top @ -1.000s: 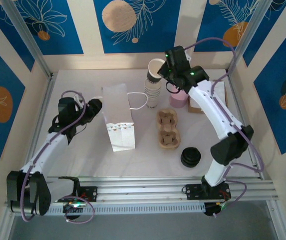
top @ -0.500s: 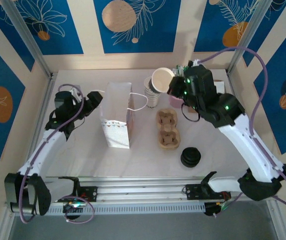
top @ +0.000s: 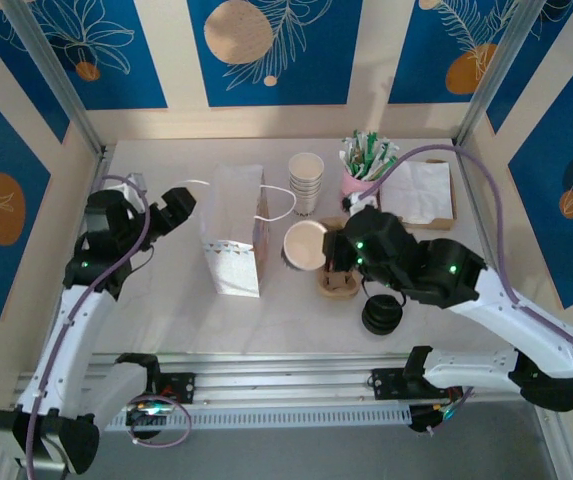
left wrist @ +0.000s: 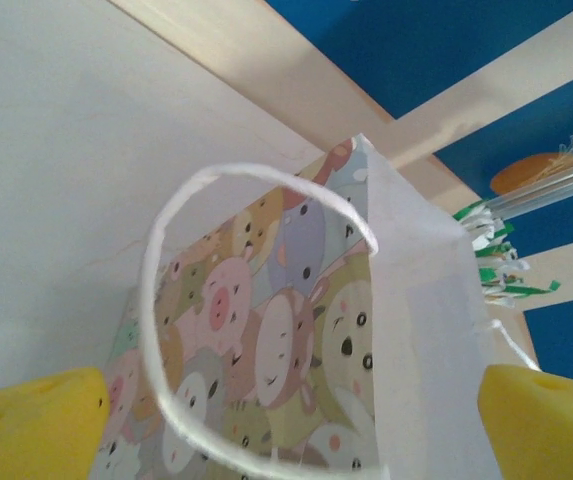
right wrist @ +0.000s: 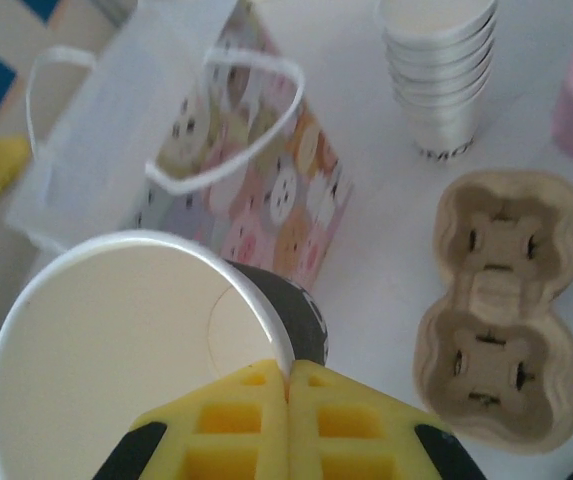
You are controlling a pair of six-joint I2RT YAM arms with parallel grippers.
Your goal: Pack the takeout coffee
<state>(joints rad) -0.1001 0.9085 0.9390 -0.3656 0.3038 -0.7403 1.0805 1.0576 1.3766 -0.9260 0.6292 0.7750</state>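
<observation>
My right gripper (top: 332, 250) (right wrist: 288, 372) is shut on the rim of a lidless pale paper cup (top: 304, 245) (right wrist: 116, 340) with a dark sleeve, held tilted above the table. It hangs between the printed paper bag (top: 234, 240) (right wrist: 216, 150) and the brown two-slot carrier (top: 338, 288) (right wrist: 501, 300). A capped takeout coffee is out of view. My left gripper (top: 156, 200) (left wrist: 291, 430) stands wide open just left of the bag (left wrist: 296, 330), its yellow pads either side of the bag's string handle without touching it.
A stack of lidless cups (top: 306, 180) (right wrist: 436, 70) stands behind the carrier. A pile of black lids (top: 381, 315) lies at the front right. A pink holder of packets (top: 361, 175) and a napkin tray (top: 421, 195) sit at the back right.
The right arm has carried the cup from the stack at the back to beside the carrier. The left gripper has opened wider and drawn back a little left of the bag.
</observation>
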